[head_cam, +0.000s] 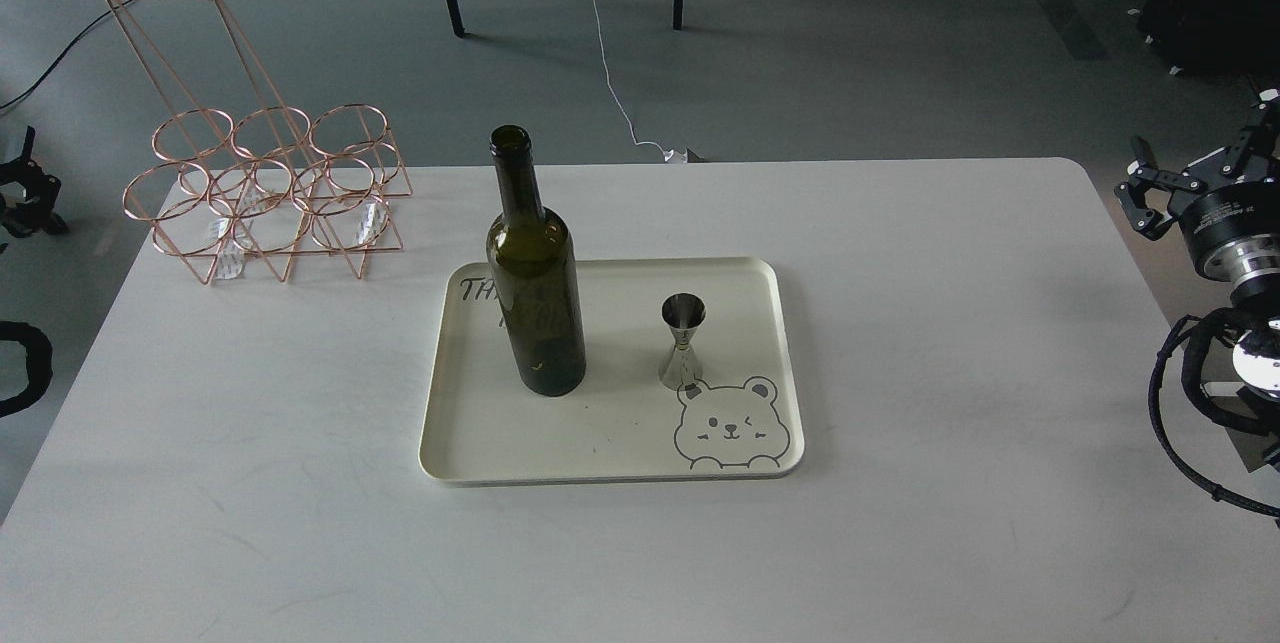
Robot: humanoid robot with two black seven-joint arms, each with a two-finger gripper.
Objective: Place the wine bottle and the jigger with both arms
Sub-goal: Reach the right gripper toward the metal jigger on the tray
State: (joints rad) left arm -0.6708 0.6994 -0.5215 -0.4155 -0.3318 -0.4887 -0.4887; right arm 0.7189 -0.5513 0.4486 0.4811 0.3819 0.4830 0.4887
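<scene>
The wine bottle (534, 273) stands upright on the left half of a cream tray (610, 463) in the middle of the white table (950, 343). The jigger (683, 340) stands upright on the same tray, to the right of the bottle and clear of it, just above a printed bear (732, 426). A copper wire rack (265, 188) sits at the far left of the table, well apart from the tray.

The right gripper (1165, 191) hangs off the right table edge, well away from both items; its fingers look spread with nothing between them. The left gripper (25, 188) barely shows at the left edge, dark and partly cut off, so its state cannot be told.

Handling, as a judgement: the bottle is glass, stiff, smooth, probably slippery and breakable, tall with a high centre, so it tips easily. Best hold is likely around the wide body below the shoulder, or the neck if the opening is too small for the body. The bottle looks empty, mouth uncorked, so moderate weight. The jigger is light, rigid polished metal and topples easily; the narrow waist is the natural pinch spot, since the cones would keep it from sliding out.
</scene>
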